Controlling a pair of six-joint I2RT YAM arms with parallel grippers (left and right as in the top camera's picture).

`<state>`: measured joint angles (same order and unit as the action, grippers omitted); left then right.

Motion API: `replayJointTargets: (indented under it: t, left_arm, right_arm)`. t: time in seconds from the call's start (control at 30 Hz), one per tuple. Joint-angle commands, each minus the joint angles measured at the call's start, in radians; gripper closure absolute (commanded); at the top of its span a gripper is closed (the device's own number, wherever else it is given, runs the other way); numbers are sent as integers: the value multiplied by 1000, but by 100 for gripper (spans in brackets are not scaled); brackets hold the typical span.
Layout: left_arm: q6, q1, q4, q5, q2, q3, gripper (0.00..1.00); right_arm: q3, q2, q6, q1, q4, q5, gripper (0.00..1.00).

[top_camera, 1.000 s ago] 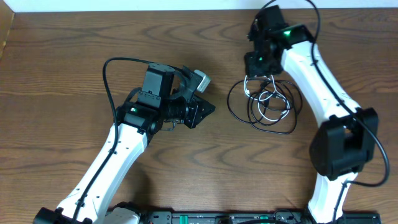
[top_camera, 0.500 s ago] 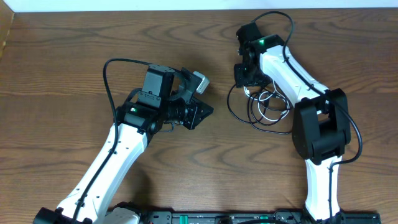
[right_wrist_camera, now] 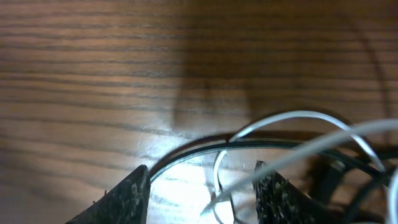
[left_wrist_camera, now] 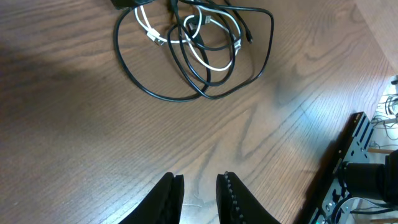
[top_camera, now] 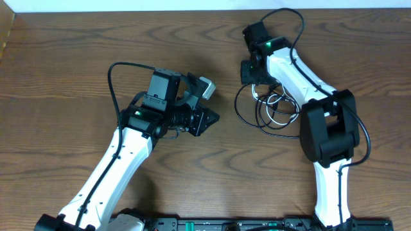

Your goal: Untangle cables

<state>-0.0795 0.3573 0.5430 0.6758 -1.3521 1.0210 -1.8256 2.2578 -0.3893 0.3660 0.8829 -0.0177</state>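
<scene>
The cables (top_camera: 277, 110) lie as a loose coil of thin black and white cords on the wooden table, right of centre. My right gripper (top_camera: 255, 82) hangs over the coil's upper left edge. In the right wrist view it (right_wrist_camera: 202, 190) stands open, with a white cord (right_wrist_camera: 292, 116) and a black cord (right_wrist_camera: 205, 147) running across the gap below the fingers, not clamped. My left gripper (top_camera: 210, 118) rests well left of the coil, pointing toward it. In the left wrist view the jaws (left_wrist_camera: 200, 182) stand a little apart with nothing between them, and the cables (left_wrist_camera: 199, 53) lie far ahead.
A black equipment rail (top_camera: 231, 224) runs along the table's front edge and shows at the right of the left wrist view (left_wrist_camera: 348, 162). The table's back edge (top_camera: 160, 10) lies just behind the right arm. Bare wood (top_camera: 225, 154) separates the two arms.
The right arm has come down and moved slightly left, bringing its gripper from above the coil's top centre to its upper left edge. The left arm has stayed put.
</scene>
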Motion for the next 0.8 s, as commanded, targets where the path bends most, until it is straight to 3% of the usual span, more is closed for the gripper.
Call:
replayJointTargets:
  t: [0.0, 0.1, 0.17, 0.2, 0.4, 0.77]
  left_arm:
    - [-14, 2, 6, 12, 4, -3, 76]
    - [-14, 2, 7, 12, 4, -3, 76]
    - [-14, 2, 6, 12, 4, -3, 76]
    - [-14, 2, 6, 12, 4, -3, 76]
    - [-14, 2, 8, 12, 4, -3, 76]
    - [-14, 2, -31, 50, 4, -3, 76]
  right_arm:
    - [-3, 35, -35, 10, -5, 2, 51]
    - [-3, 45, -37, 16, -5, 3, 56]
    - [-3, 47, -44, 21, -12, 24, 92]
    - [-3, 47, -42, 23, -23, 53, 99]
    - [-64, 5, 8, 24, -11, 172, 99]
    - [-430, -168, 65, 21, 446, 68, 99]
